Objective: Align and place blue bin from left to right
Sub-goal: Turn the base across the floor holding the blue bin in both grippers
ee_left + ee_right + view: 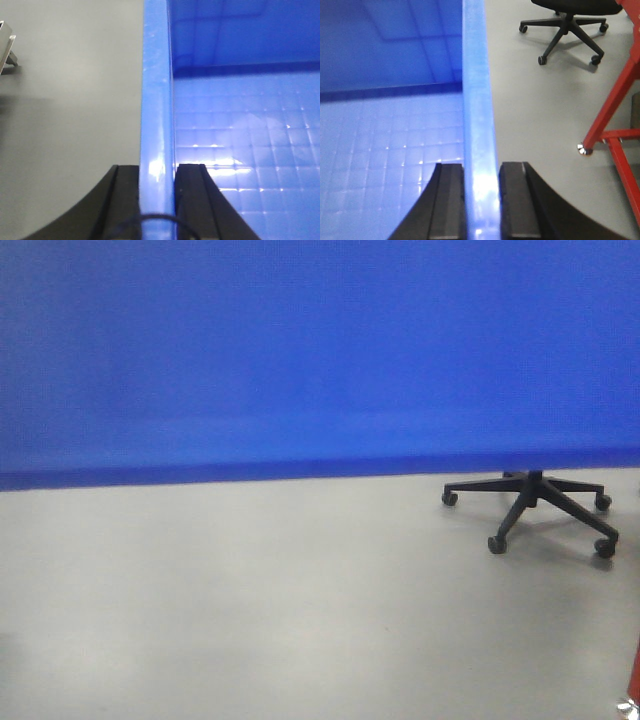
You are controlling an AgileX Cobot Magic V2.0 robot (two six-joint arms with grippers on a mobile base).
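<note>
Left gripper (pixel 157 175): matte black fingers (pixel 122 202) clamped on either side of a glossy side wall. Right gripper (pixel 481 172): same pinch on the opposite wall.

Blue bin (pixel 300 350) spans between the arms. Its smooth plastic face fills the upper front view above the grey floor (pixel 250 610). The moulded square grid inside shows only from the wrist views.

Front view: black five-star chair base (pixel 530 502) on castors. The right wrist shows a red metal frame (pixel 615 125).

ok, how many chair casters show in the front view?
4, all on the office chair base: rear-left caster, rear-right caster, front-left caster, front-right caster. A fifth may be hidden behind the blue bin.
</note>
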